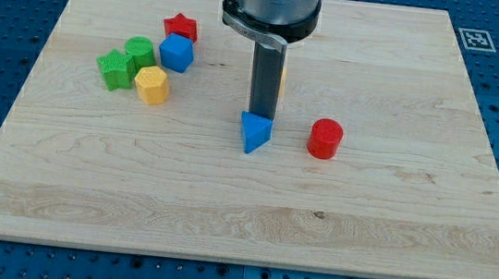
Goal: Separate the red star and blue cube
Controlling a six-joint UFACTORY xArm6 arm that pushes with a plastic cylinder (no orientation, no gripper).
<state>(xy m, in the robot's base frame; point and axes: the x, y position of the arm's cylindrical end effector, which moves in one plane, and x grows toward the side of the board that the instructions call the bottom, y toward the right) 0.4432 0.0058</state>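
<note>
The red star point(180, 27) lies at the upper left of the wooden board point(390, 219). The blue cube point(176, 54) sits just below it, touching or nearly touching it. My tip point(260, 115) stands near the board's middle, right behind a blue triangular block point(254, 133) and touching its top edge. The tip is well to the right of the red star and blue cube, about a hundred pixels away.
A green cylinder point(140, 52), a green star-like block point(116, 70) and a yellow hexagonal block point(152, 85) cluster left of and below the blue cube. A red cylinder point(325, 138) stands right of the blue triangle. A yellow block is mostly hidden behind the rod point(282, 76).
</note>
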